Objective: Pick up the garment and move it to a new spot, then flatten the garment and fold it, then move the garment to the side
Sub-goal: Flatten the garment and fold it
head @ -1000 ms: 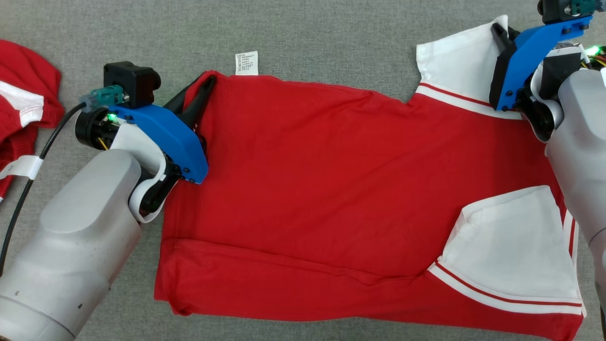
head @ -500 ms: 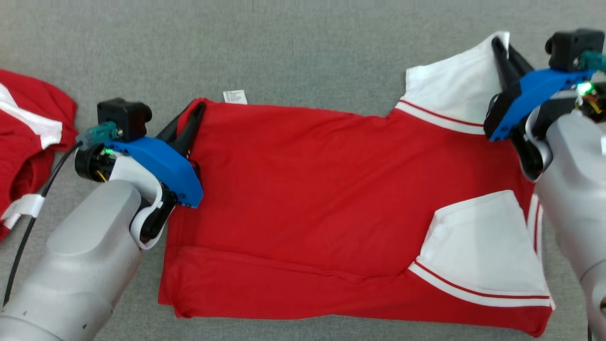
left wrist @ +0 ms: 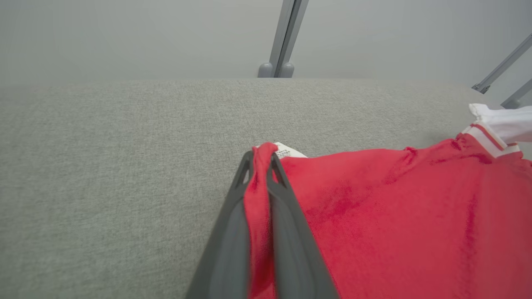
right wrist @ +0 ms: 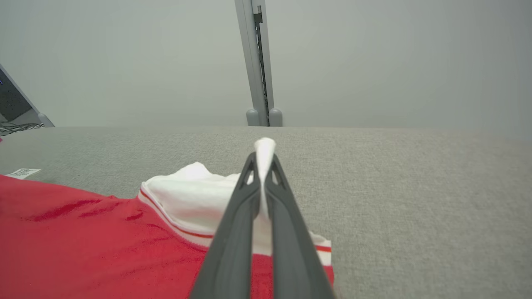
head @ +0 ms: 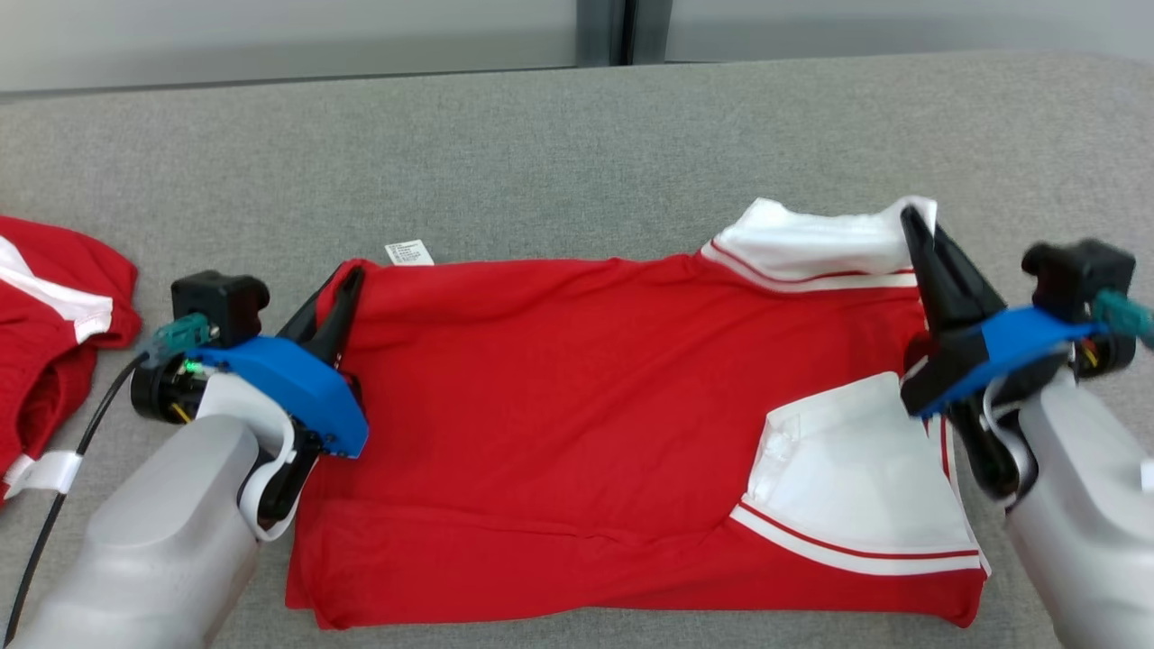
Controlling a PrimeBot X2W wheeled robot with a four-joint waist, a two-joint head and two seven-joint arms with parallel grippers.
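The garment (head: 577,397) is a red shirt with white sleeves trimmed in red stripes, spread across the grey padded surface. My left gripper (head: 347,275) is shut on its far-left red corner (left wrist: 259,182), beside a small white care label (head: 408,252). My right gripper (head: 911,216) is shut on the white sleeve (right wrist: 264,166) at the far right corner, which is lifted and bunched. A second white sleeve (head: 856,478) lies folded flat over the shirt's near right part.
Another red and white garment (head: 50,315) lies crumpled at the left edge, next to my left arm's black cable (head: 54,514). The grey surface (head: 559,153) ends at a pale wall with a grey upright post (right wrist: 257,62) behind it.
Both grippers have drawn the garment's far edge toward me and lifted it slightly. The head camera has tilted up, so the wall now shows.
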